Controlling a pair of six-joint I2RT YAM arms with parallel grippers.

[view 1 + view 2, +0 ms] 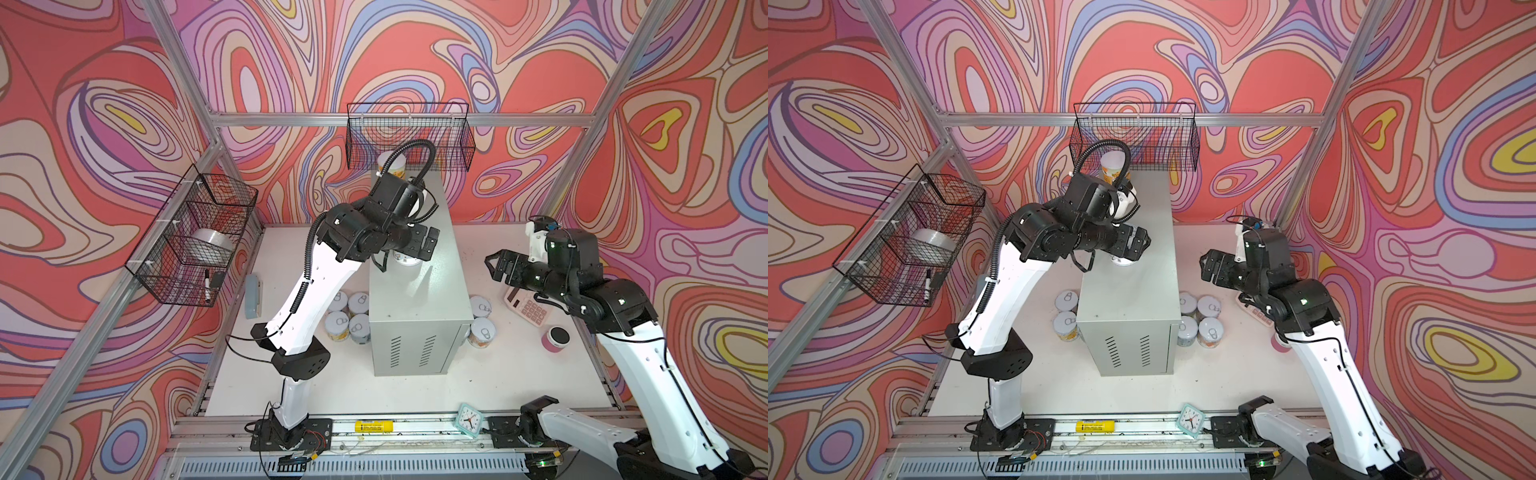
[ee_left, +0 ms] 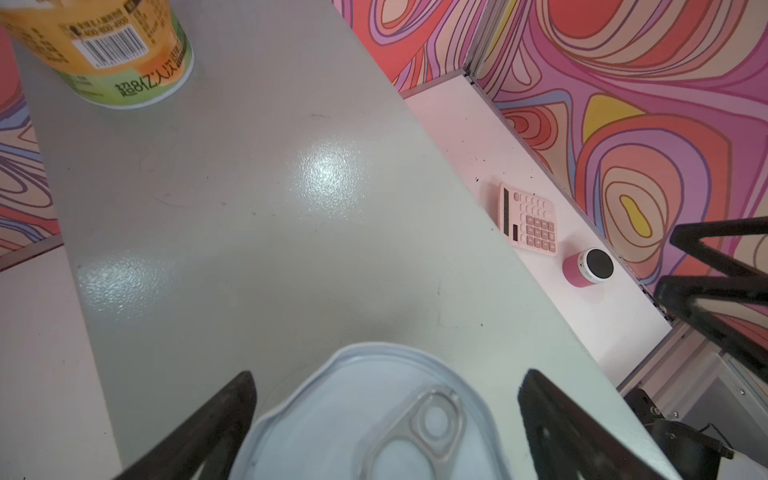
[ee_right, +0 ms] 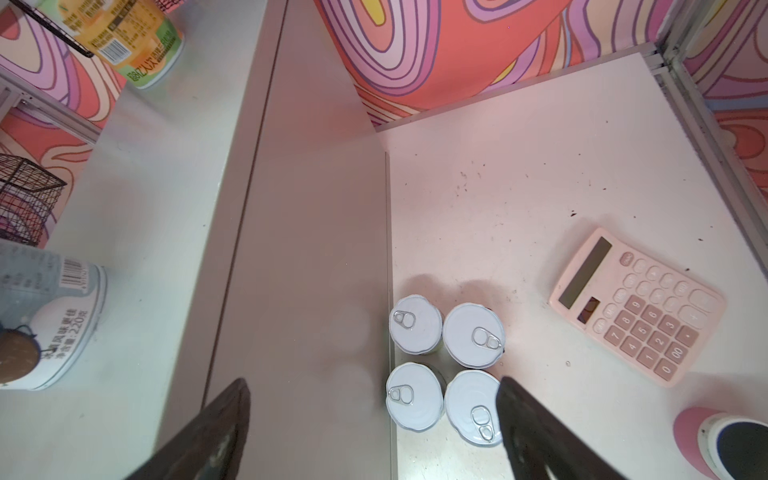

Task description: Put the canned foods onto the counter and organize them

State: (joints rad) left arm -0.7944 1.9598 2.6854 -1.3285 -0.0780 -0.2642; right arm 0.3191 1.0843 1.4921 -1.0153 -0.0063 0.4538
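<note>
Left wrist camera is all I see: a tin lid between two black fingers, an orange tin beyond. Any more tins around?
Observer: Yes: four tins stand in a square on the white table, beside the grey box on the right arm's side.
Operator: And the other side?
Observer: Over there, another four tins stand upright.
Operator: What colour is the tin under my camera?
Observer: That near tin has a white and pale blue label.

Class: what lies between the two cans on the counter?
Nothing: between the orange can and the white can the counter is bare, in the left wrist view.
</note>
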